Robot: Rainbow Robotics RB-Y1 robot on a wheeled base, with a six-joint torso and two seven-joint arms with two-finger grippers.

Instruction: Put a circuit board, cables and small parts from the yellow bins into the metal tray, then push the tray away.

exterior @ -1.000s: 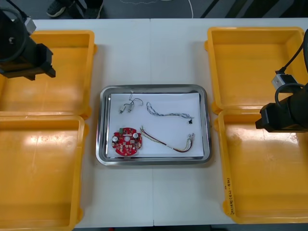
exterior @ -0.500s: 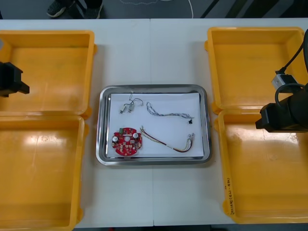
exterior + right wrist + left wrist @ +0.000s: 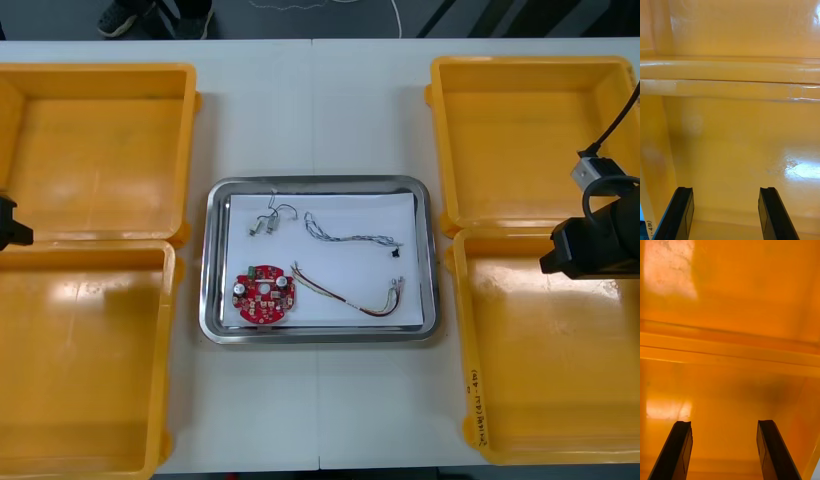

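The metal tray [image 3: 214,262], white inside, sits mid-table. In it lie a round red circuit board [image 3: 264,295], a twisted blue and white cable [image 3: 350,236], a red and yellow cable [image 3: 350,297], small metal parts [image 3: 268,221] and a tiny black part [image 3: 397,253]. My left arm [image 3: 8,226] is at the table's left edge, between the two left bins. Its gripper [image 3: 724,423] is open over orange bin floor, holding nothing. My right arm [image 3: 598,242] hangs over the seam of the two right bins. The right gripper [image 3: 726,191] is open too, with nothing between its fingers.
Yellow bins stand at far left [image 3: 100,150], near left [image 3: 80,350], far right [image 3: 530,140] and near right [image 3: 550,350], and I see nothing inside any of them. White table strips separate the bins from the tray. Shoes show beyond the far edge.
My left arm has drawn back from the far left bin toward the left edge, leaving just a tip in the front view. The right arm has shifted slightly to the right.
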